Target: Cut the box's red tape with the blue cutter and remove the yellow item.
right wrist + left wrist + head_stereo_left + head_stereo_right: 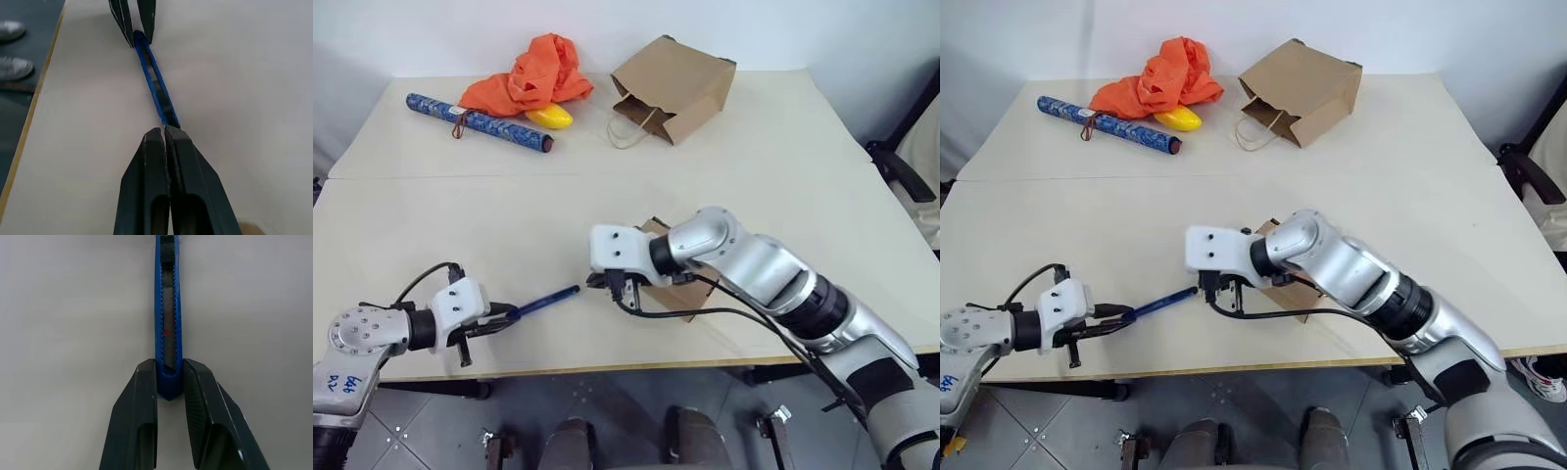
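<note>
My left gripper (512, 313) is shut on the front end of the blue cutter (546, 300), a slim blue knife held low over the table near its front edge. In the left wrist view its fingers (144, 396) clamp the cutter (168, 323) from both sides. My right gripper (164, 129) is shut, its tips right at the cutter's far end (155, 83); whether they pinch it I cannot tell. The box (686, 300) stands behind my right wrist, mostly covered by the arm. The red tape and the yellow item are hidden.
At the back lie a brown paper bag with handles (675, 86), an orange cloth (536, 70), a glossy yellow oval (551, 117) and a long blue patterned roll (480, 122). A chair (901, 171) stands off the table's right side. The table's front edge (607, 369) is close below both grippers.
</note>
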